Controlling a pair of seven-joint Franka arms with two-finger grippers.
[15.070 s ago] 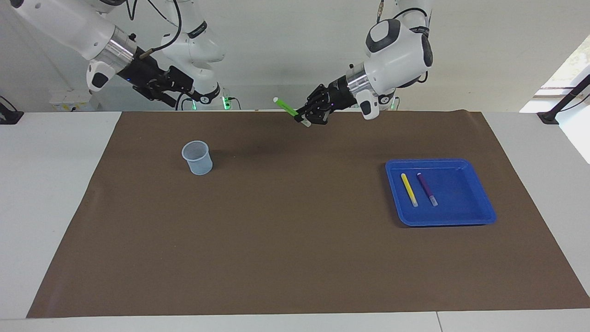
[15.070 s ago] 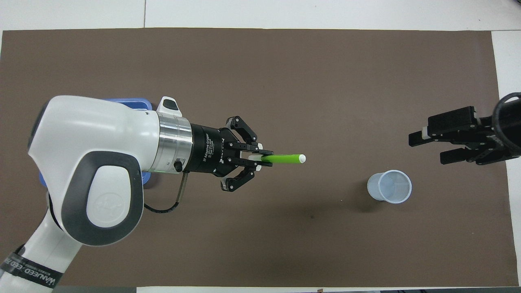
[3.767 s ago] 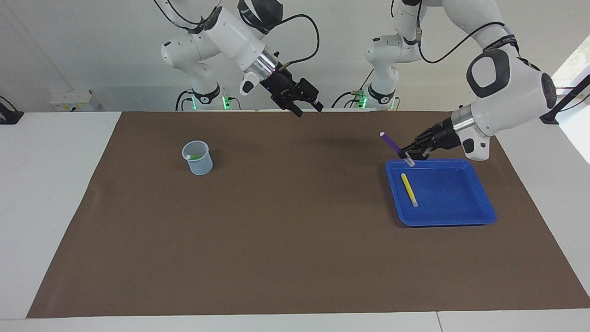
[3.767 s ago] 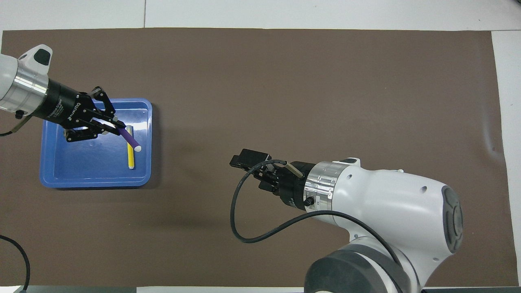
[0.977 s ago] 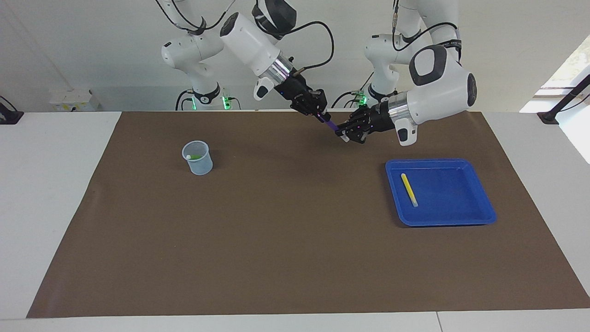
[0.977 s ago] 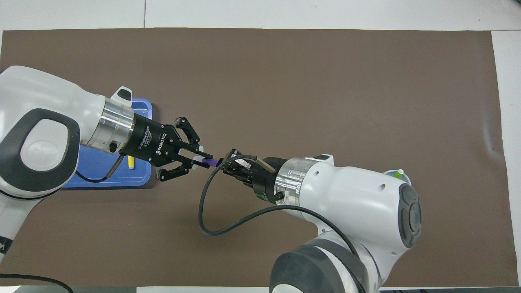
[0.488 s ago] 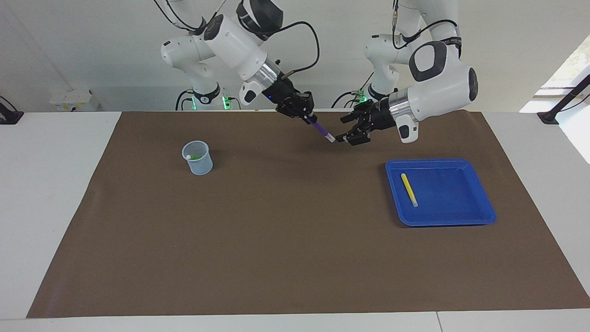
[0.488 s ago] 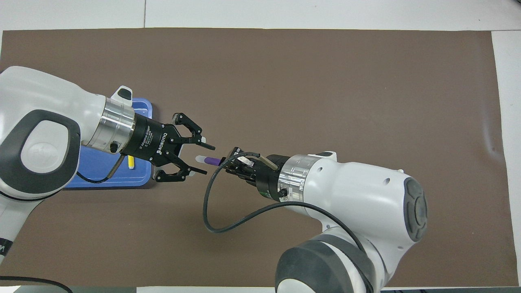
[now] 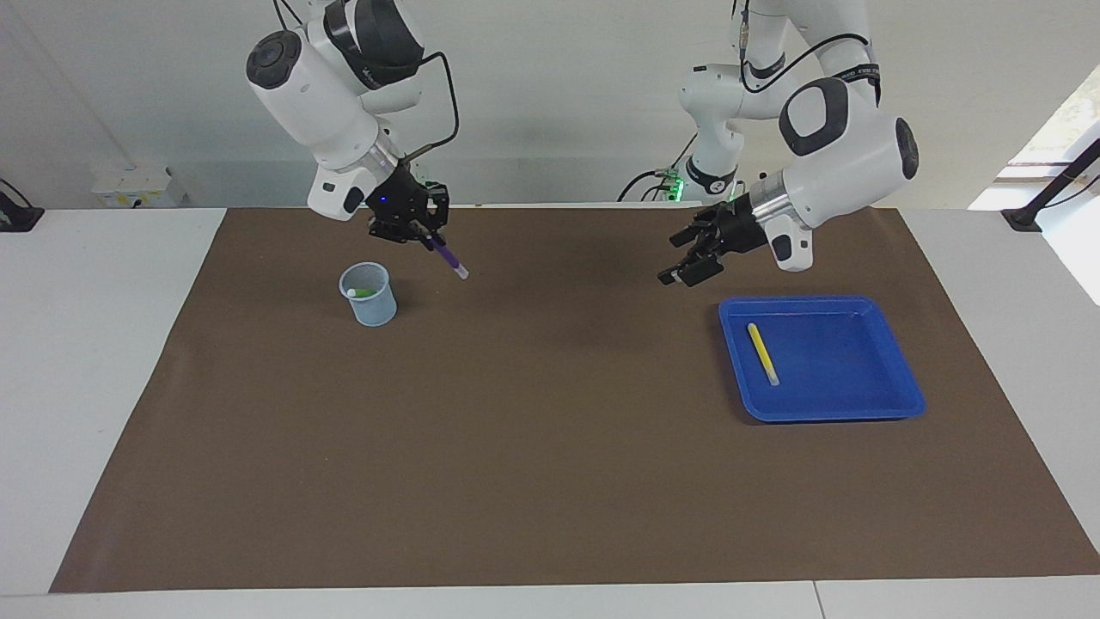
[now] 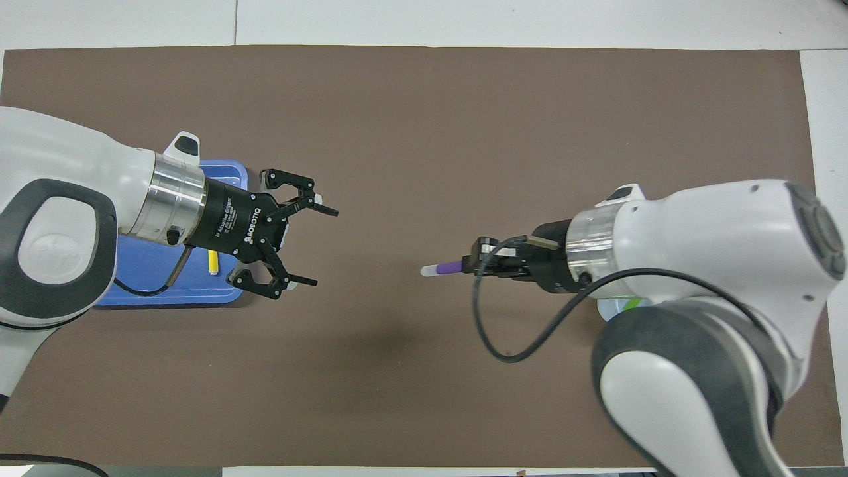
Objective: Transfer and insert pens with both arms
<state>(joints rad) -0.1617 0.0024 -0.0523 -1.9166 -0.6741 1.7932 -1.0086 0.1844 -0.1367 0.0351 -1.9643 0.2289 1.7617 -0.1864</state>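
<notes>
Right pincer [image 9: 423, 232] grips the purple pen [image 9: 449, 257] by its upper end, pen slanting down, up in the air over the brown mat [image 9: 550, 481] just beside the cup [image 9: 369, 295] holding the green pen [image 9: 365, 292]. Left pincer [image 9: 685, 257] hangs wide open, empty, over the mat near the blue tray [image 9: 894, 404], where the yellow pen [image 9: 762, 353] lies.

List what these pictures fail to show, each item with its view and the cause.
- Cup: overhead view, almost wholly covered by the right arm.
- Green pen in the cup: facing view, only a sliver shows above the rim.
- Blue tray and yellow pen: overhead view, partly hidden under the left tool.
- Purple pen: its gripped end is hidden inside the right tool.
</notes>
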